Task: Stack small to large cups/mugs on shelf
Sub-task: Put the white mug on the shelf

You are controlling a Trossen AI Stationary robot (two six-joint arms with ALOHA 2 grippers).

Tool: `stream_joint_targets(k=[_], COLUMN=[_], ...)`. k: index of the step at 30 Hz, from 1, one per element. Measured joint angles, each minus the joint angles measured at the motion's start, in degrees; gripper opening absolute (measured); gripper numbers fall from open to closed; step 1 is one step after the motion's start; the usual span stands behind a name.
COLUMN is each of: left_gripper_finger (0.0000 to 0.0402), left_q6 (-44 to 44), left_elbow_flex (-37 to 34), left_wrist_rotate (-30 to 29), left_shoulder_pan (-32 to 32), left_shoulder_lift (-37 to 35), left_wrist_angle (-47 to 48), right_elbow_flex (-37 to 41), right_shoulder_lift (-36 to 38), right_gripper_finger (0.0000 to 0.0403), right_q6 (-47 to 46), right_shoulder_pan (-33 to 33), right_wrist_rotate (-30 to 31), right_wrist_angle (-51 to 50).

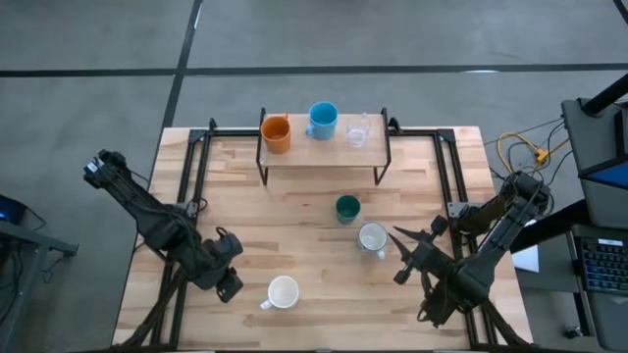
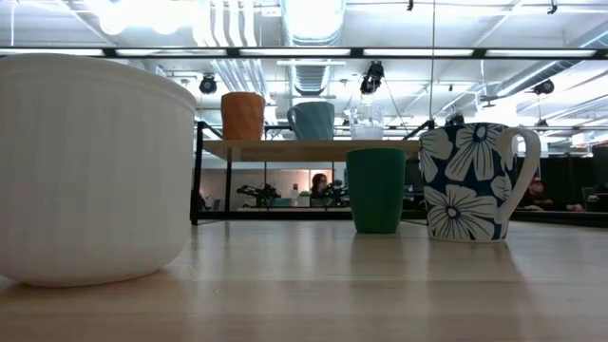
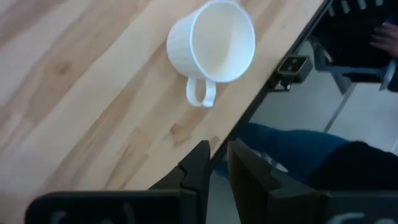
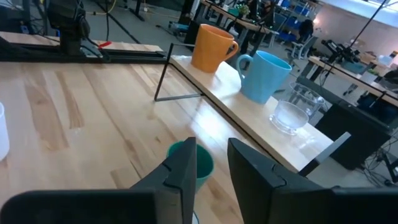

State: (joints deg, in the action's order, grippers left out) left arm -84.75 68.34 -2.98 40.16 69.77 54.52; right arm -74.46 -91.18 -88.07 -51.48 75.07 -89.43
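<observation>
Cups on the shelf [image 1: 324, 152] number three, while the floral mug [image 1: 372, 238] stands on the surface just beside the right tool [image 1: 414, 245], whose fingers are narrowly parted and empty, far nearer than the left tool [image 1: 228, 284], narrowly parted too.

table [image 1: 294, 240] – light wood, black frame | cables [image 1: 520, 149] – yellow, off table's right edge | keyboard [image 1: 601, 263] far right | person [image 2: 318, 185] seated in room behind | ceiling ducts [image 2: 313, 71]
</observation>
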Motion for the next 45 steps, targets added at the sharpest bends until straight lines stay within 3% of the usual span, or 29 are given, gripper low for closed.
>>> stream_joint_targets(k=[9,19,22,28,35,40,45], left_gripper_finger=[0.0042,0.0042,0.0042,0.0042,0.0042,0.0042,0.0042], left_q6=[0.22,8.19,15.03,42.55,67.83,76.92,80.63], left_elbow_flex=[-0.31,0.72,1.17,5.81,14.07,17.25,19.51], left_wrist_rotate=[2.20,4.50,4.56,8.29,9.11,9.15,9.48], left_shoulder_pan=[-2.55,-8.19,-11.64,-21.55,-29.25,-32.26,-34.11], left_shoulder_lift=[1.49,6.99,7.91,12.13,18.99,21.59,21.81], left_wrist_angle=[-0.41,-4.51,-4.51,-4.00,8.88,11.25,11.78], right_elbow_flex=[-0.09,-0.09,-0.09,-0.11,-0.15,-0.15,-0.15], right_shoulder_lift=[-0.02,-0.04,-0.04,-0.04,-0.04,-0.09,-0.09], right_gripper_finger=[0.0079,0.0084,0.0084,0.0077,0.0083,0.0082,0.0078], right_q6=[0.06,2.64,2.67,2.64,2.62,2.61,2.60], right_shoulder_pan=[0.00,-0.02,-0.02,-0.02,-0.02,-0.02,-0.02], right_wrist_rotate=[-0.04,-0.29,-0.50,-0.52,-2.44,-3.30,-3.28], right_wrist_angle=[-0.04,-0.11,-0.11,-0.04,1.06,4.25,6.10])
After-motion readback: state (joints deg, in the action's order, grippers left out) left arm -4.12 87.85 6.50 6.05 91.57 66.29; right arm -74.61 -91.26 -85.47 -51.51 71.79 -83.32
